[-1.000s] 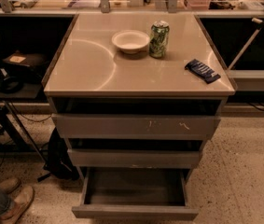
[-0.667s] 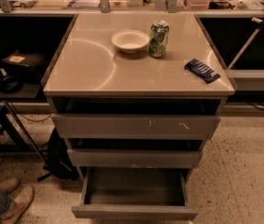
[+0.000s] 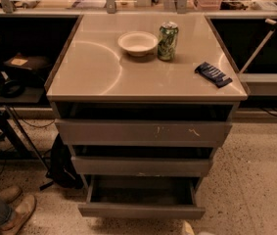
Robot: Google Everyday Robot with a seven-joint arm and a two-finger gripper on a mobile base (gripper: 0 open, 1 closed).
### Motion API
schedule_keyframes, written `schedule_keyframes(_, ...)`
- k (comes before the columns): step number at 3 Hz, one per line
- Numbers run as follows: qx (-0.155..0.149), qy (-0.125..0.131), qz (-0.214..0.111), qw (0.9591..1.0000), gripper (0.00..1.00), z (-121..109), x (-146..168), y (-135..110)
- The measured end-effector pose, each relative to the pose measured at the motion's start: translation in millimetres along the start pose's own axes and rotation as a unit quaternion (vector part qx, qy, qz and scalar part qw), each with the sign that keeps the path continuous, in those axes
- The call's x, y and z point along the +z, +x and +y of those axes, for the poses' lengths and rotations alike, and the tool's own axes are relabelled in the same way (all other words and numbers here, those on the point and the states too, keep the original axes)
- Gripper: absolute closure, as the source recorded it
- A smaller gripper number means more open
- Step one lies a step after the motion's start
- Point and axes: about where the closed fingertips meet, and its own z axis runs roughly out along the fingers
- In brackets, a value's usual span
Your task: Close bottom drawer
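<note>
— While, beneath the bench [image 3: 89, 77], the bottom drawer [image 3: 141, 210] is seen pulled out, what has been altered?
— Its front is judged slightly further in than a second ago; most of the closing is left undone.
— And the pincer?
— Whether it is apart or together cannot be told. A pale shape [image 3: 189, 227] at the lower edge cannot be identified.
</note>
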Motion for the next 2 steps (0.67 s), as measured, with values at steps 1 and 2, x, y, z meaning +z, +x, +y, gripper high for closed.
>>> schedule_keyframes(1,-0.081,-0.024,-0.055,0.9949,0.0,-2.9,35.6,-83.4)
schedule_keyframes(2,-0.081,-0.024,-0.055,0.9949,0.0,-2.9,35.6,-83.4)
